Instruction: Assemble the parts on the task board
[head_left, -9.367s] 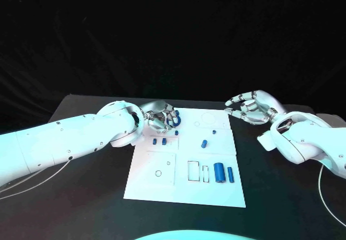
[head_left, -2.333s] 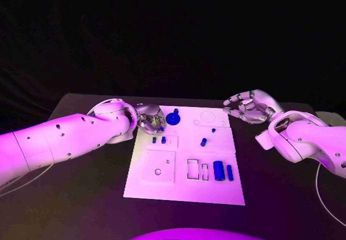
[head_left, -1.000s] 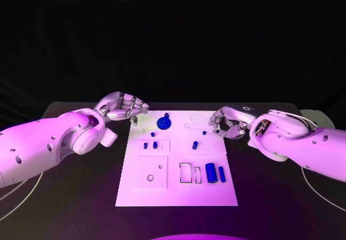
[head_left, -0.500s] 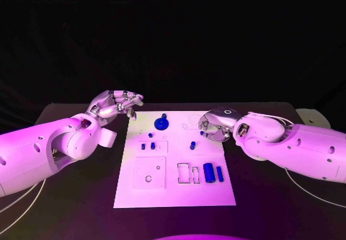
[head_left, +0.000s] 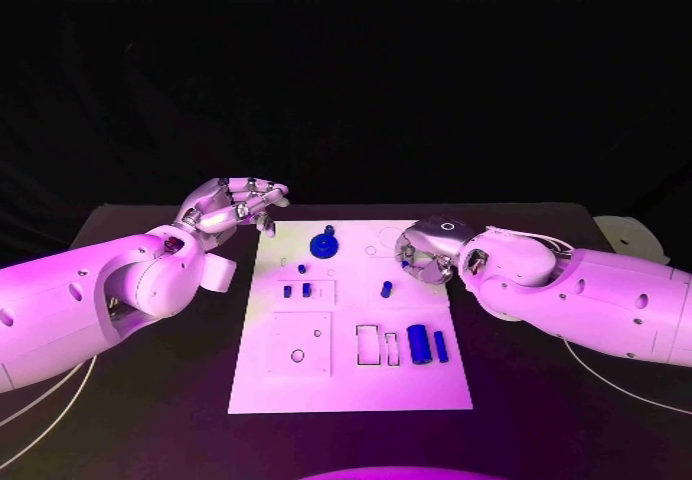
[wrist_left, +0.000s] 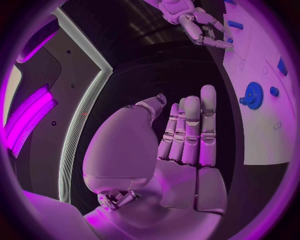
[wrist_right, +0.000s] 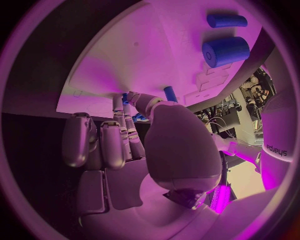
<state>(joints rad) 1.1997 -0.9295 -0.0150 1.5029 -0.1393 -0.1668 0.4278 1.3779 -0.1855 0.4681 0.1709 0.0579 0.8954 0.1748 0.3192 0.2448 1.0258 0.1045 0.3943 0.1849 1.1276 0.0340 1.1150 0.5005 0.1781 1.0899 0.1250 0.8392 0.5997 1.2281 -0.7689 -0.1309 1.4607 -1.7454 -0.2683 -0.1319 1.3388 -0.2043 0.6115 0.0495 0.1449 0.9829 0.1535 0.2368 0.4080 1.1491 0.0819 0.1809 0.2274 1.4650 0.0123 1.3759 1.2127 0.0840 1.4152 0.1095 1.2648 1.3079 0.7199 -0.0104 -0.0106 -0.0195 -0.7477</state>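
Hovering over the white task board's far right part, the silver right hand hangs with fingers loosely apart, empty; the small blue cylindrical peg stands just nearer the robot, upright on the board, while the open left hand is farther off

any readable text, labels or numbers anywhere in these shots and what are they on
"adeys", as best it reads: small dark letters, partly blurred, on the white casing at the rim of the right wrist view, beside the right hand.
No words or numbers can be read on the task board, only outlines, nor on the blue parts.
No text can be read in the left wrist view around the left hand.
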